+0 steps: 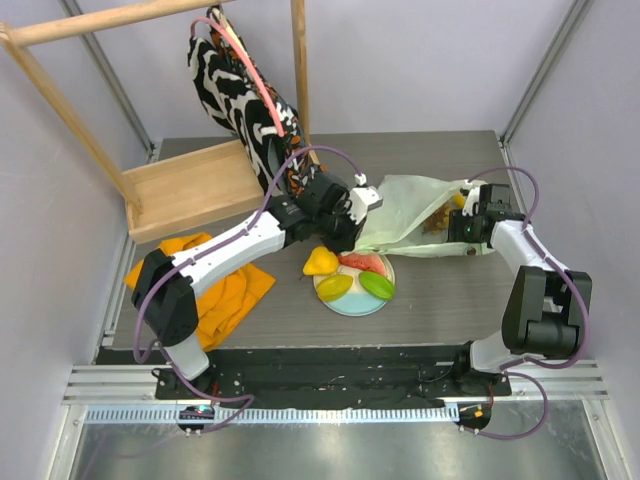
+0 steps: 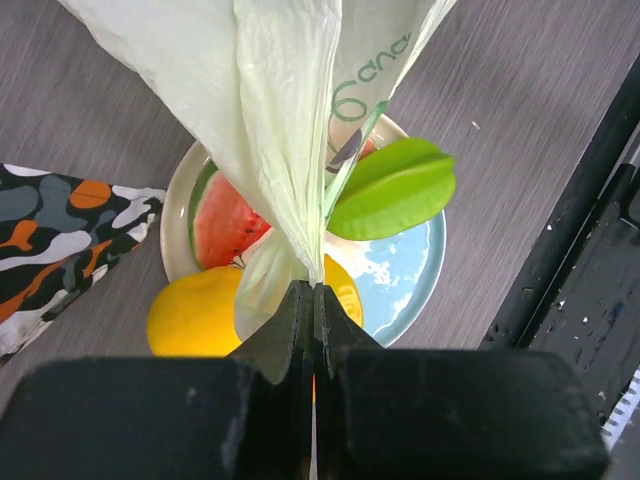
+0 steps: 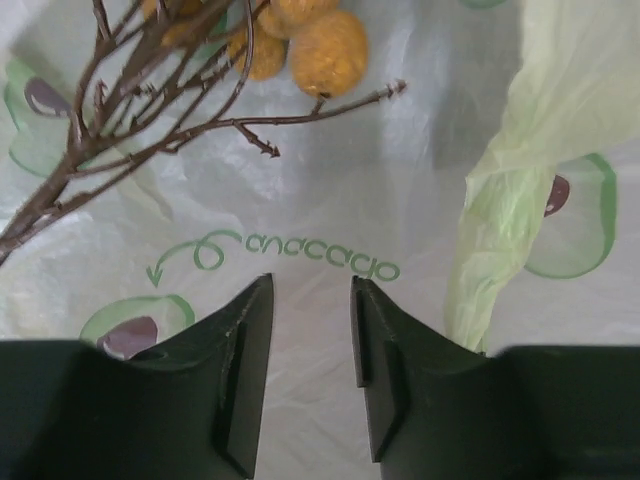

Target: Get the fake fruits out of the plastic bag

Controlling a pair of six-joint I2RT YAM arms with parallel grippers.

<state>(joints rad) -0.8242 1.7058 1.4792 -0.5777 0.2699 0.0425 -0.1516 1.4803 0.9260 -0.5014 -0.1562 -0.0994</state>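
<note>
The pale-green plastic bag lies across the middle of the table. My left gripper is shut on a gathered end of the plastic bag and holds it above the plate. On the plate lie a watermelon slice, a yellow oval and a green oval. A yellow pear lies beside the plate. My right gripper is open at the bag's right end, its jaws over the printed film. A brownish grape bunch with bare twigs lies just beyond its fingertips.
A zebra-patterned cloth bag hangs from a wooden rack at the back left. An orange cloth lies under the left arm. Patterned cloth shows left of the plate in the left wrist view.
</note>
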